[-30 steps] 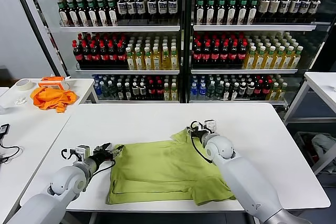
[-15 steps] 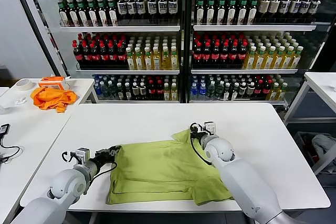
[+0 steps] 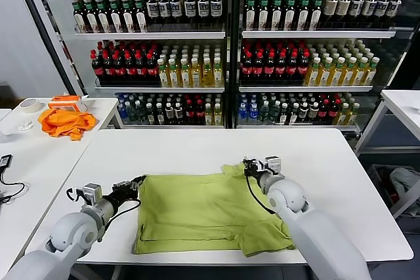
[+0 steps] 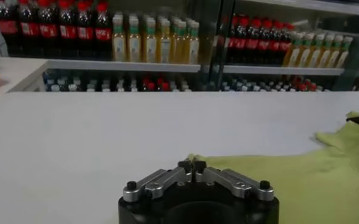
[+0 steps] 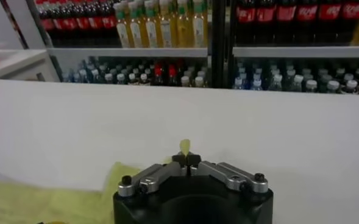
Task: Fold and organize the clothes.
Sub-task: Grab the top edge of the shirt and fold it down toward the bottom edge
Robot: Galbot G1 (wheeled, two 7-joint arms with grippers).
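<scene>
On the white table (image 3: 197, 152), I am pinching the T-shirt (image 3: 203, 211) at its far corners, left gripper (image 3: 136, 183) and right gripper (image 3: 249, 167) both clamped on cloth, folding only partly done

We see one lime yellow-green short-sleeved T-shirt (image 3: 203, 211) lying flat on the white table, near the front edge, approx. centre. It's spread w/ its length running 9 to 3 o'clock: one end at 9, a sleeve flap poking out toward 1 o'clock, another sleeve hanging toward 5 o'clock by the table edge. Plain side faces up; fabric is mostly smooth, w/ light creases and a doubled-over strip along the 6 o'clock edge. Corners at 9 and 1 o'clock are pinched up slightly off the table.
</scene>
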